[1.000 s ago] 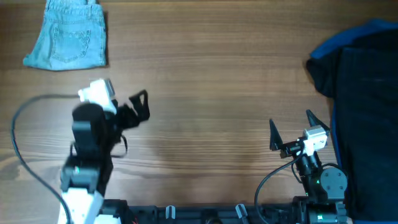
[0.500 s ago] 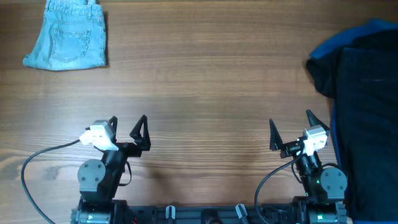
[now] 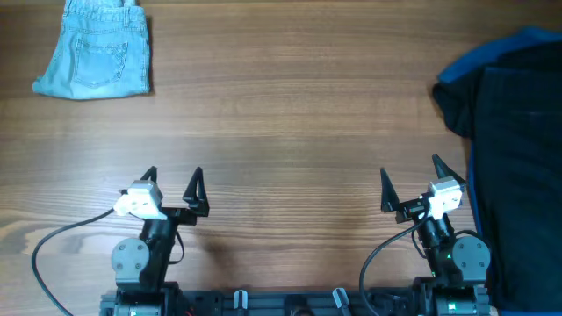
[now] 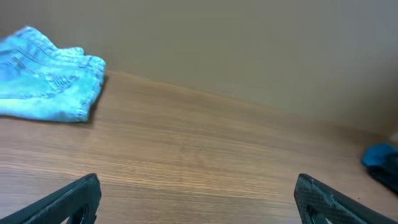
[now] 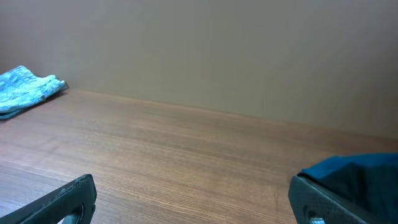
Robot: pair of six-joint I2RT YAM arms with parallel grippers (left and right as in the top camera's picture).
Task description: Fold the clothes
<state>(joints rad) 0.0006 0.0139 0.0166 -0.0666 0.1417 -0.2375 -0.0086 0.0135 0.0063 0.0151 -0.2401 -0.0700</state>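
L arm has pulled back vs 1 s ago. We see left claw [image 3: 172, 178] now at the near edge, spread wide, empty. Right claw [image 3: 409, 171] unchanged, wide, empty. Shorts [image 3: 95, 57] same spot, far-left corner. Black garment [image 3: 518, 167] lies over blue garment [image 3: 529, 37] at the right edge. Tabletop [image 3: 299, 114] is brown wood-grain. Wall [image 5: 217, 50] is plain beige.
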